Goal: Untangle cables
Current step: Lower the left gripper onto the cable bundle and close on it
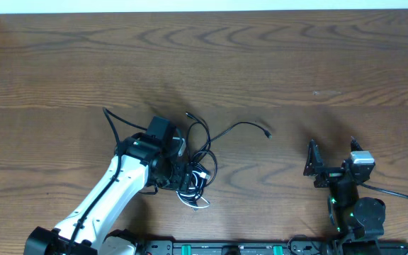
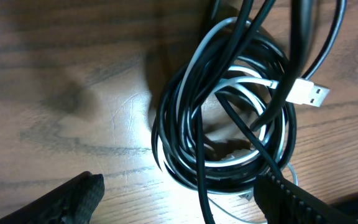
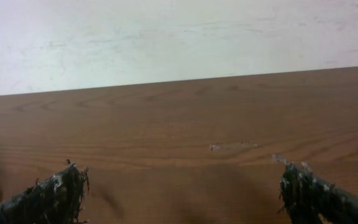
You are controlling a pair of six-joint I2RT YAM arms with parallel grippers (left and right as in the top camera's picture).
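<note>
Two arms on screen; bearings are read off the overhead view, with 12 o'clock at the far edge of the surface. Left gripper is down at the cables, its white arm coming in from 7 o'clock. The cables lie in one knot a little toward 6 o'clock of centre. On the left wrist feed I see the left fingers at the bottom corners, spread wide apart, with the coil on the wood just ahead of and between the tips. Whether either tip touches a strand, I cannot tell. The coil is mostly black loops wound several times round, with a white cable threaded through them and its flat USB plug poking out toward 3 o'clock of that view. Overhead, one loose black strand arcs away from the knot toward 3 o'clock and ends in a small plug lying on the wood. A white loop shows at the knot's 6 o'clock side. Right gripper is well apart from the knot, out at 4 o'clock, pointing toward 12 o'clock. Its wrist feed shows the right fingers parted over the wood, with a pale wall beyond.
</note>
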